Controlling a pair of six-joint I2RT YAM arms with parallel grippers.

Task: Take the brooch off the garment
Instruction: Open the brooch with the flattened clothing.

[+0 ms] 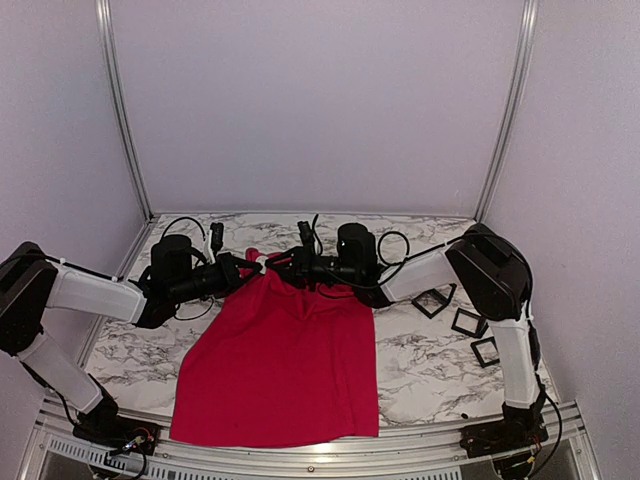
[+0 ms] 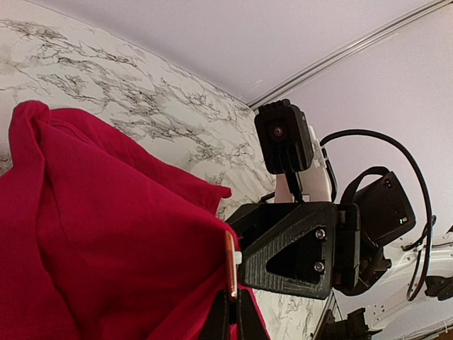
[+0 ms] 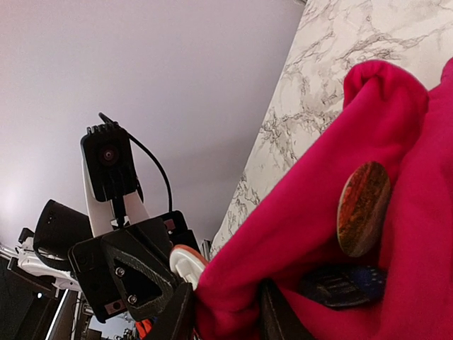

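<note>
above the table [image 1: 430, 360], left fingers [image 1: 250, 268] clench the brooch and right fingers [image 1: 283, 262] clench the raised garment [image 1: 280, 370], brooch [image 3: 363, 209] attached.

red t-shirt [image 1: 280, 370] lying flat, far edge bunched and raised; oval brown-red brooch [image 3: 363, 209] on raised fold.

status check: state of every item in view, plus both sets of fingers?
T-shirt: top edge lifted and bunched, lower part flat on the table.
Brooch: on the shirt fabric, not yet removed.
Left gripper: fingers shut on the brooch.
Right gripper: fingers shut on the T-shirt.
Black square frames: three, lying flat right of the shirt, untouched.
</note>
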